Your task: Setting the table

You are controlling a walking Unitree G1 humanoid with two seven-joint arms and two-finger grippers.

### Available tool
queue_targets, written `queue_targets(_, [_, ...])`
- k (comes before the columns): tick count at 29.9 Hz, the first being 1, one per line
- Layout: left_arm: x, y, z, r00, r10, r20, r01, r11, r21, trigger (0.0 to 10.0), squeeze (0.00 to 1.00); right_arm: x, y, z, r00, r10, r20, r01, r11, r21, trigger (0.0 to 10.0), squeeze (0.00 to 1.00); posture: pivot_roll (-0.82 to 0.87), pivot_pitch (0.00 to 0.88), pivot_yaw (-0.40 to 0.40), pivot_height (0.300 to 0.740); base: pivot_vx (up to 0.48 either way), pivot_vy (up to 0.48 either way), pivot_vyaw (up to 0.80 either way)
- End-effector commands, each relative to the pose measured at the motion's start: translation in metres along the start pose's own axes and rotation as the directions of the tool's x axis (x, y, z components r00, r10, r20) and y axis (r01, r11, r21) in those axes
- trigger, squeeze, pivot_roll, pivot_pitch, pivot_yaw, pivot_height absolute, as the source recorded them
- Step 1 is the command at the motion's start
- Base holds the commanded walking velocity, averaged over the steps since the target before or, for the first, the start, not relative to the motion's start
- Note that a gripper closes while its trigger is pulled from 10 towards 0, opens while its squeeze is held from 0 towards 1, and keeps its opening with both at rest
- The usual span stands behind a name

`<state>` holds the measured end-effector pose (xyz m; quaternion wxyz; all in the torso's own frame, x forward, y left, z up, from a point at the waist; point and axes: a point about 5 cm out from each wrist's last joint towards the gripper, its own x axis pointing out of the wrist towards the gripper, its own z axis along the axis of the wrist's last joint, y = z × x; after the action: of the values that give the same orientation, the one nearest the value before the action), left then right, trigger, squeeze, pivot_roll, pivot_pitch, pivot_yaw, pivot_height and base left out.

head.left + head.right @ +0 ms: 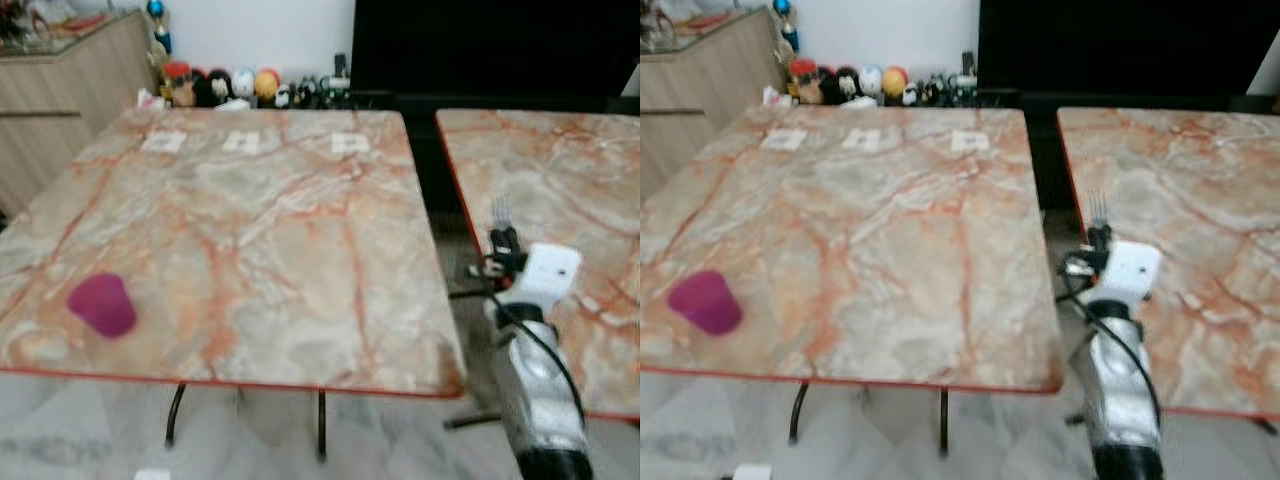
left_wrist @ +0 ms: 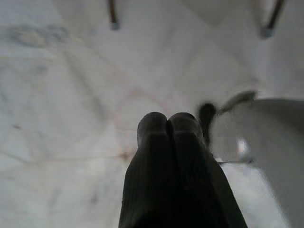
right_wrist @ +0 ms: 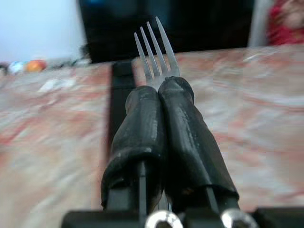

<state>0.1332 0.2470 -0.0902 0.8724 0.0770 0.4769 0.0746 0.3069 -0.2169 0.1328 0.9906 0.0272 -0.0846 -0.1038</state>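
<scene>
Fork point(image 3: 156, 52) sits clamped in the right hand point(image 3: 160, 92), tines poking out past the black fingertips, handle hidden between the fingers. Metal, four slim tines, silvery, slightly blurred. The hand hangs over the left edge of the table just right of the marbled desk point(image 1: 250, 220).

Left hand point(image 2: 167, 124) points down at the pale floor point(image 2: 61, 95), fingers pressed together, holding nothing.

Purple cup point(image 1: 102, 304) stands on the desk near its front left corner, well apart from the fork.

Judgement: the step is carrying the fork to a place setting. Swing left over the desk, lower flat, tines pointing away, before letting go; thin handle could twist in the grip.
</scene>
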Motion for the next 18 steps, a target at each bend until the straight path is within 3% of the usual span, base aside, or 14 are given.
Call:
queue_targets(1, [-0.002, 0.010, -0.006, 1.000, 0.017, -0.023, -0.016, 1.000, 0.016, 10.0, 0.00, 0.002, 0.007, 0.005, 1.000, 0.011, 0.023, -0.011, 1.000, 0.017, 10.0, 0.00, -0.02, 0.000, 0.003, 0.740, 0.000, -0.472, 0.00])
queue_targets(18, [-0.006, 0.016, -0.017, 0.999, 0.025, -0.047, -0.025, 1.000, 0.013, 10.0, 0.00, 0.005, 0.005, 0.008, 0.999, -0.014, 0.038, 0.014, 1.000, 0.012, 10.0, 0.00, -0.03, 0.000, 0.005, 0.740, 0.000, -0.472, 0.00])
